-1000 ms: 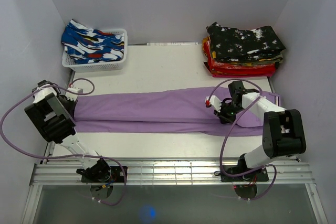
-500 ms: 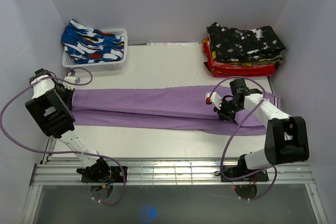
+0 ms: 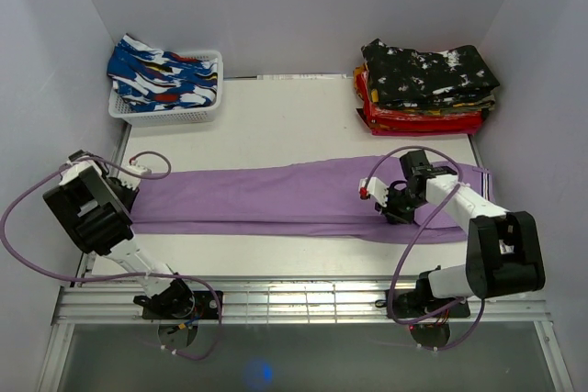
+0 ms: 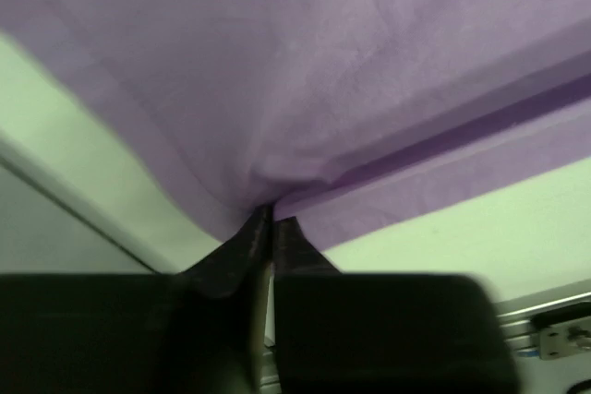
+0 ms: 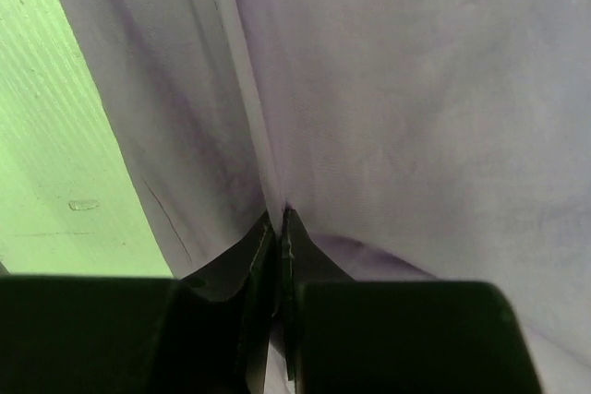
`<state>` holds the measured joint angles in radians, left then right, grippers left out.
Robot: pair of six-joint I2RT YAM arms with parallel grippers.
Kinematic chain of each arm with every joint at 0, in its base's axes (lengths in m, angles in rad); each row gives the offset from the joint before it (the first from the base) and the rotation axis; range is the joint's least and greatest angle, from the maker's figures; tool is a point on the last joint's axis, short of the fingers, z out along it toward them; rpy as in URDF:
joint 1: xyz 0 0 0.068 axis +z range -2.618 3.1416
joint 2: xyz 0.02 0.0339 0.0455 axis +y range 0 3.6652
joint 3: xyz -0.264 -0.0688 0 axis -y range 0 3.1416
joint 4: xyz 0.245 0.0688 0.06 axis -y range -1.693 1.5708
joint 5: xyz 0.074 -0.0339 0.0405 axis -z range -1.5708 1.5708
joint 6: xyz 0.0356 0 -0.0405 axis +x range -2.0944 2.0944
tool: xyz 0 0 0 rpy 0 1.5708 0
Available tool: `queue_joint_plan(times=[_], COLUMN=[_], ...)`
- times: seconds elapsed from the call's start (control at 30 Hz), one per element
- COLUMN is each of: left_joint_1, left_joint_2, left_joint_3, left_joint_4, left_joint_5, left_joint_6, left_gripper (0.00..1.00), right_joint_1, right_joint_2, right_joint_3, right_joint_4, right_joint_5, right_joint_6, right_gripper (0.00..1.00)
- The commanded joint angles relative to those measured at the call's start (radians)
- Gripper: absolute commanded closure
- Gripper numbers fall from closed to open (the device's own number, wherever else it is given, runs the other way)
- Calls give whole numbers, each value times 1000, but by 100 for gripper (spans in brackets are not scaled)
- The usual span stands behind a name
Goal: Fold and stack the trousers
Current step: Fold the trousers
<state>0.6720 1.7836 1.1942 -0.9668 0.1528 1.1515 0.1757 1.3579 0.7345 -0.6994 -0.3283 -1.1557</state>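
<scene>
1. Lengthwise, the long purple cloth trousers (image 3: 276,197) lay flat across the middle of the white counter (image 3: 276,126). They ran from its left edge almost to its right edge, with a darker fold line along the near side.
2. At the left end of the trousers, the left hand (image 3: 127,192) was clamped on the fabric. In the left wrist view its two dark fingers (image 4: 235,251) met at the tips, with purple cloth bunched and puckered where they pinched it.
3. Toward the right end, the right hand (image 3: 395,204) sat on the trousers and was likewise closed on them. In the right wrist view its fingers (image 5: 319,269) pressed together, and a long crease of cloth rose from the tips.
4. Beyond the right hand, the last stretch of the trousers reached the counter's right edge, partly under the right arm.
5. At the far left corner stood a white plastic basket (image 3: 165,112), well apart from the trousers, with blue patterned garments (image 3: 161,75) heaped above its rim.
6. At the far right corner sat a stack of folded trousers (image 3: 427,89). A black pair with white markings lay on top and red ones beneath, none of them touching the purple pair.
</scene>
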Motion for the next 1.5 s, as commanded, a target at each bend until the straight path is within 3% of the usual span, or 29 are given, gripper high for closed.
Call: queue_joint_plan(times=[0.0, 0.1, 0.17, 0.23, 0.3, 0.33, 0.37, 0.53, 0.6, 0.67, 0.8, 0.87, 1.07, 1.3, 1.43, 1.47], left_joint_1=[18, 18, 20, 21, 21, 21, 21, 20, 12, -3, -51, -92, -181, -169, -158, -160], left_joint_2=[28, 42, 17, -31, -64, -79, -101, -110, -102, -96, -134, -167, -171, -43, 8, 13], left_joint_3=[-33, 1, 28, 51, 115, 145, 175, 361, 366, 317, 133, 17, -149, -130, -33, -7], left_joint_4=[200, 165, 114, 47, -22, -108, -145, -376, -375, -317, -189, -62, 76, 154, 165, 154], left_joint_5=[-102, -84, -70, -32, 8, 64, 91, 256, 312, 311, 317, 292, 197, 19, -48, -26], left_joint_6=[2, -16, 17, 49, 94, 108, 117, 159, 131, 42, -77, -151, -278, -288, -263, -254], left_gripper=[76, 58, 53, 38, 25, 13, 6, 7, 9, 18, 25, 27, 33, 39, 40, 38], right_joint_1=[22, 41, 41, 42, 41, 42, 42, 42, 42, 42, 44, 53, 114, 235, 242, 239], right_joint_2=[35, 60, 55, 46, 33, 29, 18, -17, -16, 4, 58, 96, 184, 270, 221, 198], right_joint_3=[6, 32, 43, 43, 60, 71, 80, 193, 218, 235, 218, 192, 148, 225, 304, 312], right_joint_4=[-5, -17, -31, -43, -83, -100, -133, -248, -267, -249, -161, -114, -11, 34, -20, -28], right_joint_5=[78, 69, 69, 71, 51, 40, 17, -87, -118, -104, -40, 1, 37, -24, -71, -66], right_joint_6=[34, 47, 39, 30, 30, 28, 28, 31, 50, 77, 168, 194, 255, 341, 353, 353], right_gripper=[90, 80, 78, 75, 64, 61, 51, 47, 47, 51, 55, 56, 58, 57, 48, 41])
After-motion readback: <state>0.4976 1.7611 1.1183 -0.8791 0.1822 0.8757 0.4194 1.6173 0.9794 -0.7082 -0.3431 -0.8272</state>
